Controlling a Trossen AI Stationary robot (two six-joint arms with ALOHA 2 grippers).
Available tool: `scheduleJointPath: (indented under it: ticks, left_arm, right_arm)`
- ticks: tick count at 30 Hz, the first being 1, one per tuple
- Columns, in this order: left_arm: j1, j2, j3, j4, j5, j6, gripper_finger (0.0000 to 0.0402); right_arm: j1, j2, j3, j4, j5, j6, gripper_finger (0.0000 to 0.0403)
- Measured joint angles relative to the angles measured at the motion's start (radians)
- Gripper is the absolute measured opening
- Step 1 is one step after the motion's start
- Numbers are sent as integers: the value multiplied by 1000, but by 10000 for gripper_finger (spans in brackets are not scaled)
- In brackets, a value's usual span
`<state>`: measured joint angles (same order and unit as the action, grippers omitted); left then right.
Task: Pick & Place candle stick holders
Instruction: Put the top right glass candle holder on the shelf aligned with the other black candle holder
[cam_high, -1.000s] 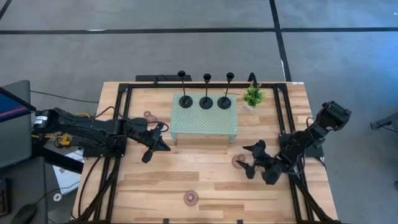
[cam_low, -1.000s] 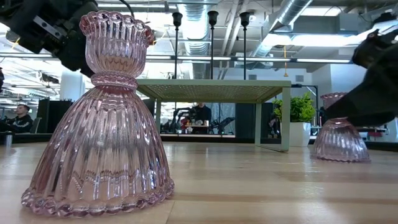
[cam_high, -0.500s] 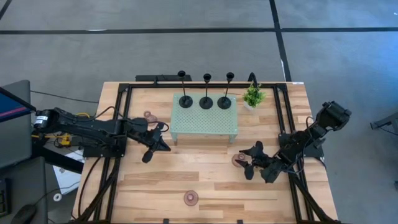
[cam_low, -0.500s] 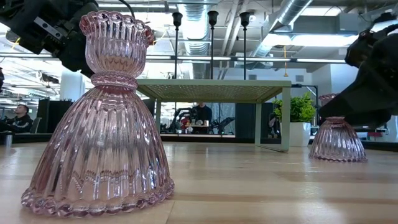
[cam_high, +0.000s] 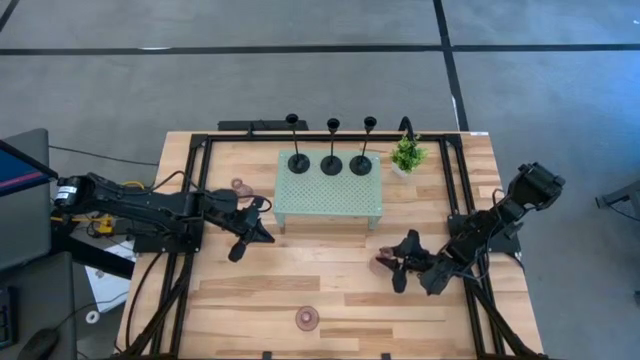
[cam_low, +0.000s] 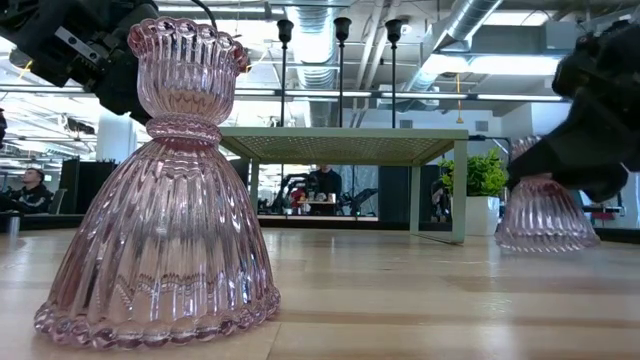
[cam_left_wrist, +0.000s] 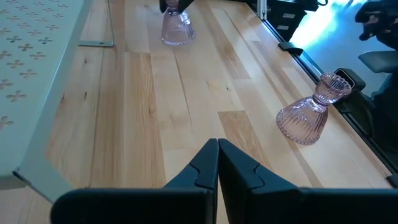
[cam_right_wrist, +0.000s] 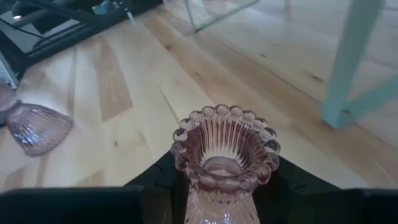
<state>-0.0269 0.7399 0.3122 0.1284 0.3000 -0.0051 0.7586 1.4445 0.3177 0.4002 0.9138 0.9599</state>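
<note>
Here, going from my left side across: my left gripper (cam_high: 262, 222) hovers above the wooden table (cam_high: 250, 290), just off the left end of the pale green perforated tray (cam_high: 328, 198), with its fingers (cam_left_wrist: 205, 168) pressed together and nothing between them. A squat pink ribbed glass candle holder (cam_high: 239, 186) stands on the wood near the tray's left end, and a second pink glass holder (cam_high: 308, 319) stands alone near the table's front edge. On the tray, three black holders with round disc bases and thin tall stems stand upright in a row: the left black holder (cam_high: 297, 160), the middle black holder (cam_high: 331, 163), the right black holder (cam_high: 361, 162). A small green potted plant (cam_high: 407, 155) stands just past the tray's right end. In front of the tray's right end, my right gripper (cam_high: 398, 266) has its fingers on either side of the third pink glass holder (cam_right_wrist: 225, 158), closed against its narrow neck; its base is just off the wood.
</note>
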Motion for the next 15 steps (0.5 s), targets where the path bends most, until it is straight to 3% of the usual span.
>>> scheduleJointPath:
  ticks: [6, 15]
  left_arm:
    - [0, 0, 0, 0, 0, 0, 10]
    - [0, 0, 0, 0, 0, 0, 10]
  right_arm:
    - [-16, 0, 105, -35, -20, -93, 120]
    - [-114, -15, 338, -358, -92, -119, 121]
